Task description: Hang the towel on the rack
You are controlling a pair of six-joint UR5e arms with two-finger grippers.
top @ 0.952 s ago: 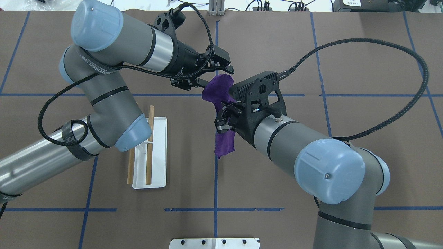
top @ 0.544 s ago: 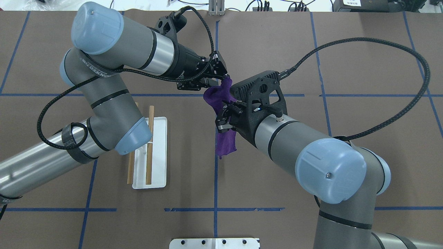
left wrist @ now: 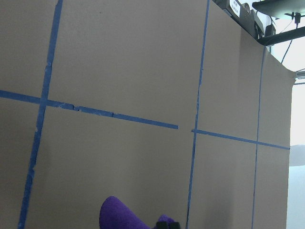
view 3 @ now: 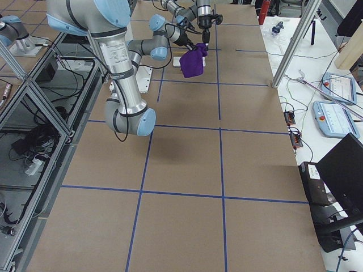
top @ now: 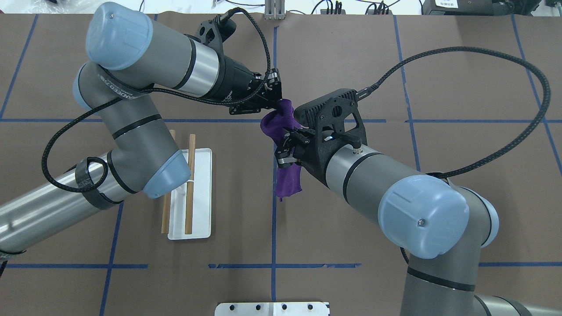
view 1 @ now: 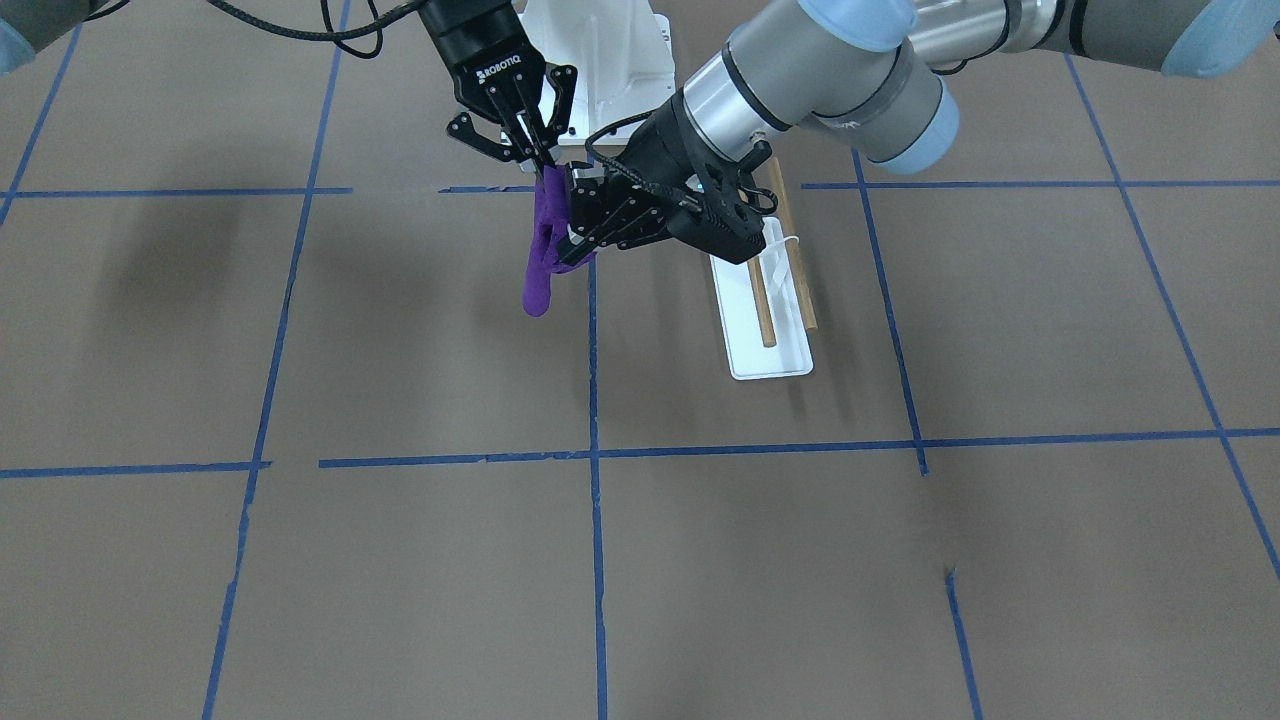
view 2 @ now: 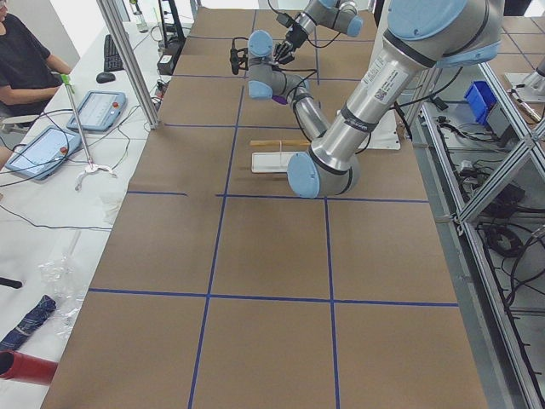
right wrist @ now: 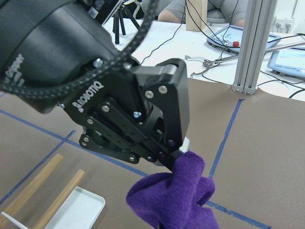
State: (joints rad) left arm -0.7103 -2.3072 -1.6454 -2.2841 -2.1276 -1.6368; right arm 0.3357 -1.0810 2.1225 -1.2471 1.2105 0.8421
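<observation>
The purple towel (top: 287,177) hangs bunched in the air between both grippers, above the table's middle. My left gripper (top: 277,100) is shut on its far upper end. My right gripper (top: 283,154) is shut on its middle, and the rest of the cloth hangs below. In the front-facing view the towel (view 1: 538,285) dangles from my right gripper (view 1: 543,172), with my left gripper (view 1: 570,245) clamped on its side. The right wrist view shows the left gripper (right wrist: 181,147) pinching the towel (right wrist: 176,198). The rack (top: 199,193) stands to the left, with two wooden rods over a white base and nothing on them.
A white metal pedestal with bolt holes (top: 272,308) sits at the near table edge. My left arm's elbow (top: 160,173) hangs over the rack's far end. A black cable (top: 505,61) loops over the right half of the table. Operators' desks (view 3: 334,102) border the far side.
My left gripper was open beside the towel's upper end one second ago and has shut on it. That end is now bunched tighter. The right gripper keeps its hold.
</observation>
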